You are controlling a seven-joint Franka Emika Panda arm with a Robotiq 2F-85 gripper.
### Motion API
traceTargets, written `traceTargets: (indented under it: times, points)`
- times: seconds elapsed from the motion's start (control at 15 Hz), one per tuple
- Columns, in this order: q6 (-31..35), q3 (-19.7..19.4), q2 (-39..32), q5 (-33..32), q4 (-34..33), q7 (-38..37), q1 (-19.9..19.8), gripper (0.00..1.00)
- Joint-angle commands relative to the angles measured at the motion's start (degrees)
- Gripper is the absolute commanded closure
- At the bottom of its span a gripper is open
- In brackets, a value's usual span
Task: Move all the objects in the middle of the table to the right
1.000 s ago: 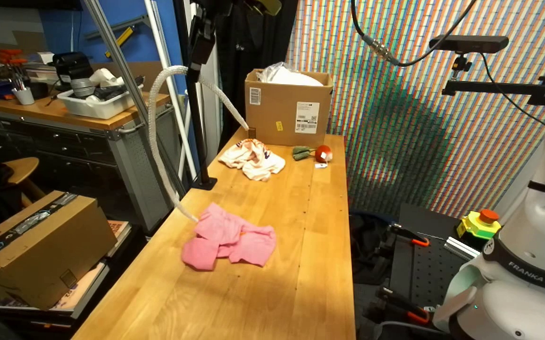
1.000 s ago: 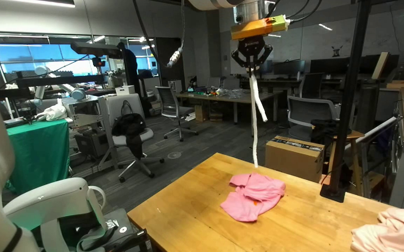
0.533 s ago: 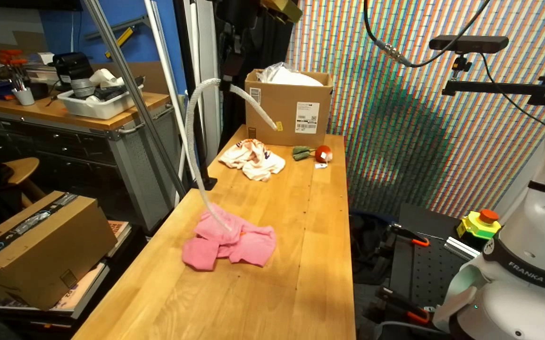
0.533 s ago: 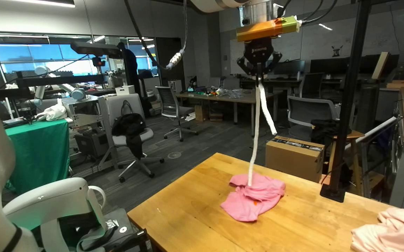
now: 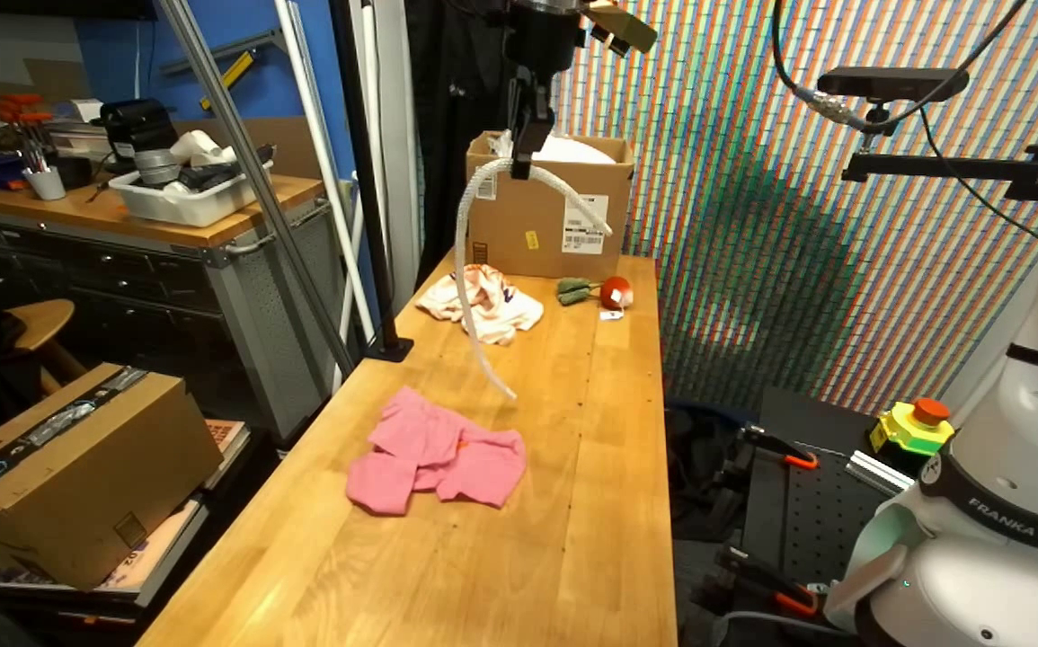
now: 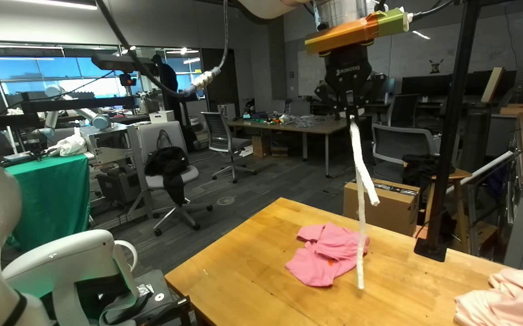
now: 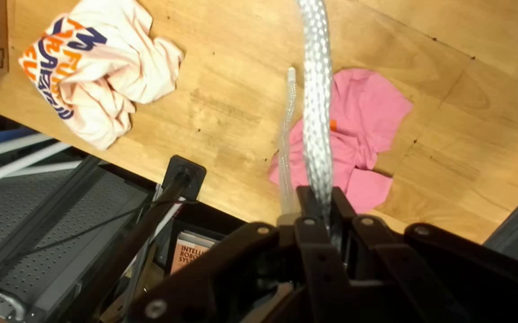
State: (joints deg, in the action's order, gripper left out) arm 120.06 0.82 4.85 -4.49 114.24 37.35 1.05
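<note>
One white rope (image 6: 362,170) hangs clamped in the end effector (image 5: 521,168), not yet placed; the cream shirt (image 5: 499,310) seems done, the pink cloth (image 5: 447,456) apparently pending.

White rope (image 6: 357,154) pinched in fingers (image 6: 349,103), both ends hanging, pink cloth (image 6: 333,248) on wooden table (image 6: 243,262)

In an exterior view, behind my gripper (image 5: 521,170) stands an open cardboard box (image 5: 532,216), and well left of my gripper I see a workbench (image 5: 92,214) bearing a white bin (image 5: 179,209) and a white cup (image 5: 47,184), with a taped carton (image 5: 101,503) lower down. In an exterior view, a black pole (image 6: 453,113) rises right of my gripper; left of it I have a black bag (image 6: 166,161) on a chair (image 6: 147,141) and, farther out, a green cloth (image 6: 53,199).
</note>
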Motion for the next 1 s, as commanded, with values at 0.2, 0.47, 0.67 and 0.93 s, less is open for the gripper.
traceTargets:
  times: [0.2, 0.47, 0.67, 0.93]
  points:
    - [-2.06, -1.89, 8.47, -4.44, 9.33, -3.72, -0.58, 0.95]
    - [-2.57, -3.53, 9.60, -6.38, 11.92, -6.16, -1.33, 0.95]
    - [-3.10, -4.40, 8.78, -8.41, 12.88, -8.19, -2.10, 0.95]
    - [-3.47, -5.13, 7.63, -10.95, 14.08, -10.59, -3.16, 0.95]
